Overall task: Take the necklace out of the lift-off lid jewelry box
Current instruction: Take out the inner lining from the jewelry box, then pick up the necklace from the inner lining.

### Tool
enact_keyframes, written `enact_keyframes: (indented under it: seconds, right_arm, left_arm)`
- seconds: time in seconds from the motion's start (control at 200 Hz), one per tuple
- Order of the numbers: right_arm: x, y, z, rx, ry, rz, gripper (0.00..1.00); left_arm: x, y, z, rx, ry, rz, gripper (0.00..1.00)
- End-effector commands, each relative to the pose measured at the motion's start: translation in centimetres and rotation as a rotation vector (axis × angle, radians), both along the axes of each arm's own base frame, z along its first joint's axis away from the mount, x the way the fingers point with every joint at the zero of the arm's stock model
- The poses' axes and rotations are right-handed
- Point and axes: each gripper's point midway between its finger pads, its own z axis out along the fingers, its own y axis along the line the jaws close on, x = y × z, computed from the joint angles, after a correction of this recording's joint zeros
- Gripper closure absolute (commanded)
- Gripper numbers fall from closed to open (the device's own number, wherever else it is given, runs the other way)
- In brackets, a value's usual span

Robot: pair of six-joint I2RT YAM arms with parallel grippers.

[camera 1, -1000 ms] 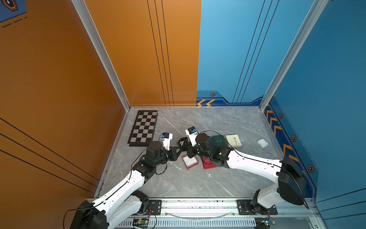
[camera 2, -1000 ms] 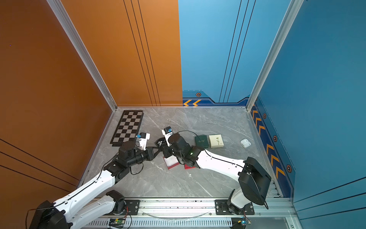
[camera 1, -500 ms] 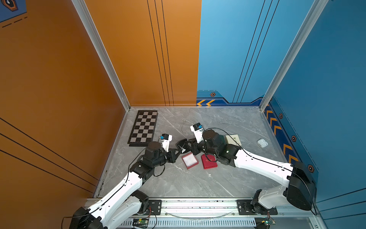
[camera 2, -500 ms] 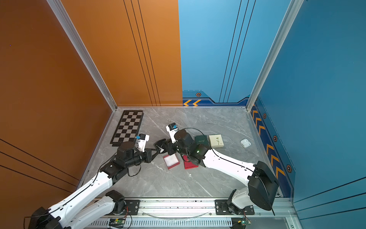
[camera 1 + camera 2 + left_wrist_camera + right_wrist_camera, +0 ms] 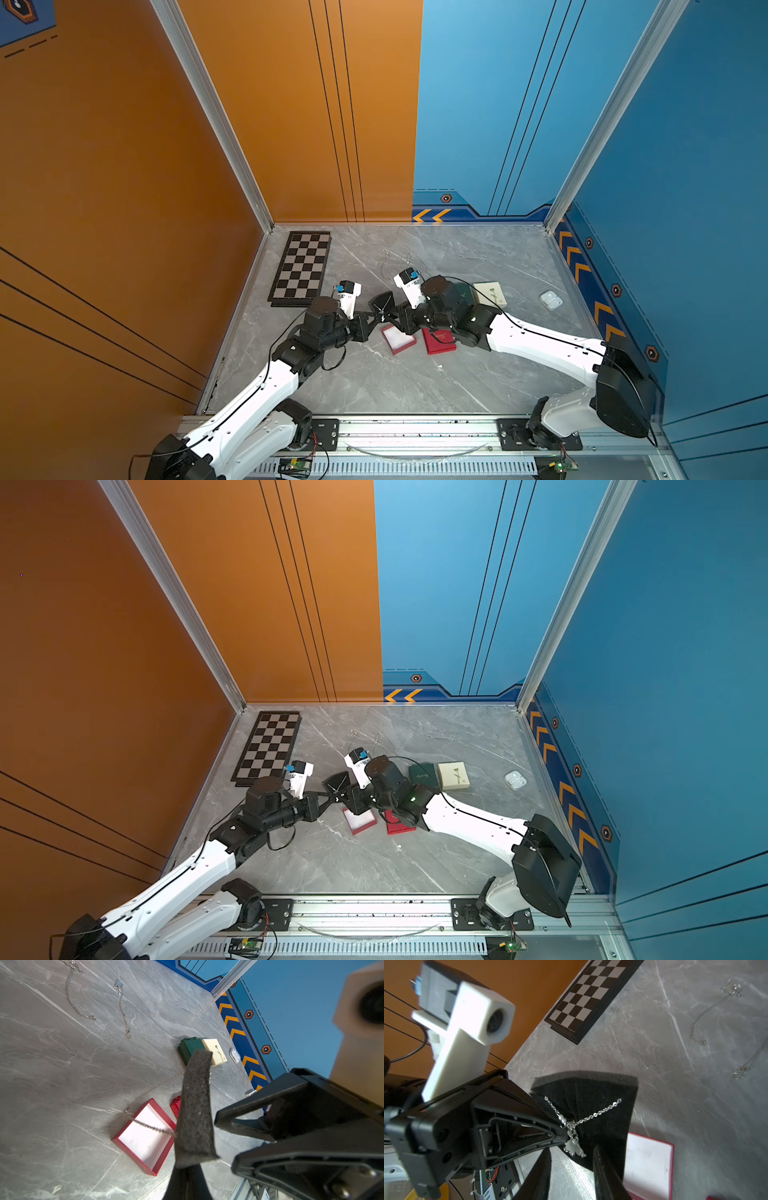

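Observation:
My left gripper (image 5: 370, 321) is shut on a corner of a black foam pad (image 5: 382, 300), holding it above the table. The necklace (image 5: 591, 1115) is a silver chain draped across that pad, with a clear pendant (image 5: 574, 1147) hanging at its lower corner. In the left wrist view the chain (image 5: 153, 1128) trails off the pad (image 5: 195, 1105) over the open red jewelry box (image 5: 145, 1138). My right gripper (image 5: 571, 1167) is open just short of the pendant, its fingers (image 5: 604, 1176) on either side with nothing between them. The red lid (image 5: 438, 341) lies beside the box (image 5: 398, 338).
A chessboard (image 5: 303, 266) lies at the back left. Two loose necklaces (image 5: 70, 995) (image 5: 122, 1009) lie on the table behind the arms. A green box (image 5: 465, 291), a cream box (image 5: 490, 293) and a white earbud case (image 5: 550, 300) sit to the right.
My right arm has drawn back off the red lid, which now lies uncovered, and its jaws have opened. The left gripper still holds the foam pad in the same place.

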Motion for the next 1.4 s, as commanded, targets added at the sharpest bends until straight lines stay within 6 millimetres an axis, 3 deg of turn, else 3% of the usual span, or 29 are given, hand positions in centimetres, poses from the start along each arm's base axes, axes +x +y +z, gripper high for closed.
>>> enact_keyframes:
  seconds: [0.0,0.445,0.801,1.396]
  right_arm:
    - [-0.4,0.5,-0.9,0.019,0.047,0.012,0.65]
    - [-0.4,1.7,-0.5,0.077,0.070,0.031,0.67]
    - [-0.5,2.3,0.0,0.113,0.077,0.040,0.77]
    - [-0.7,2.8,0.5,0.155,0.082,0.045,0.79]
  left_arm:
    - [0.3,0.2,1.5,-0.005,-0.048,0.004,1.00]
    - [0.3,0.2,1.4,-0.009,-0.044,0.003,1.00]
    - [0.2,0.1,1.3,-0.009,-0.044,0.001,1.00]
    - [0.3,0.0,1.2,-0.011,-0.048,-0.002,1.00]
